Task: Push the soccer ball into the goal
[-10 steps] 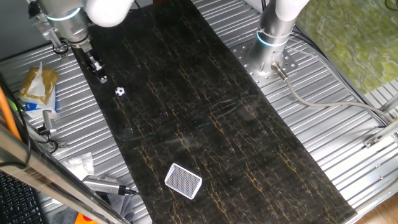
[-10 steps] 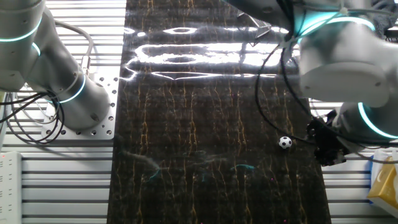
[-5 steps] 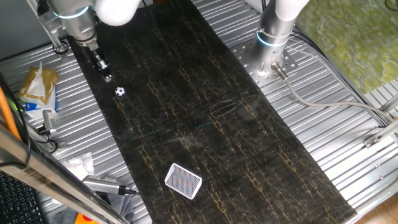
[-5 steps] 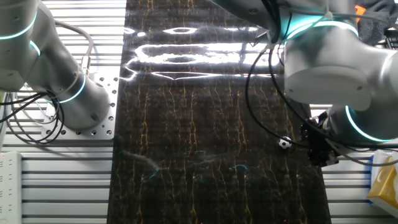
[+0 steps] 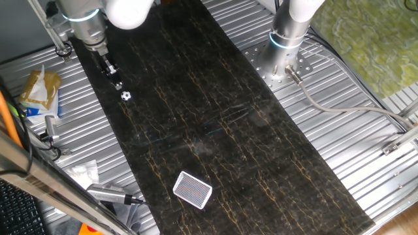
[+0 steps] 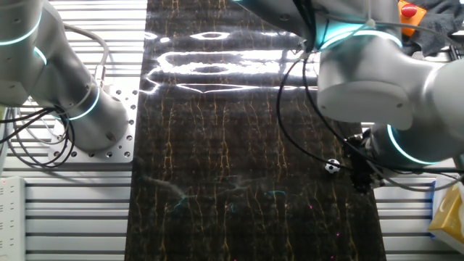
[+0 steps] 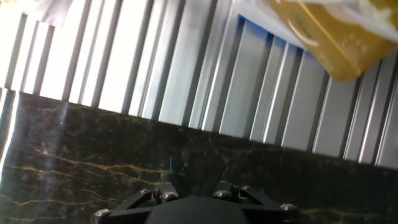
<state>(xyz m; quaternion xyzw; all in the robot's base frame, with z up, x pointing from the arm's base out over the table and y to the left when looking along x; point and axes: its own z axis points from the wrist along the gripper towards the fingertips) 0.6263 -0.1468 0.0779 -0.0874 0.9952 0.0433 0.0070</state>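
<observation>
The soccer ball [image 5: 126,95] is a tiny white ball with black patches, resting near the far left edge of the dark marbled mat [image 5: 215,124]. The other fixed view shows the ball [image 6: 332,166] close to the mat's right edge. My gripper [image 5: 117,84] hangs just behind the ball, its thin black fingers together and holding nothing, a small gap from it; the other fixed view has the gripper [image 6: 358,183] right beside the ball. The goal [image 5: 192,189], a white frame with dark netting, lies flat near the mat's front end. The hand view shows neither ball nor goal.
A second robot arm's base [image 5: 287,39] stands on the ribbed metal table at the back right. A yellow packet [image 5: 39,88] and cables lie left of the mat; the same yellow packet [image 7: 329,34] shows in the hand view. Tools [image 5: 108,192] lie front left.
My gripper has shifted inward from the mat's edge and closer to the ball. The ball and the goal have not moved.
</observation>
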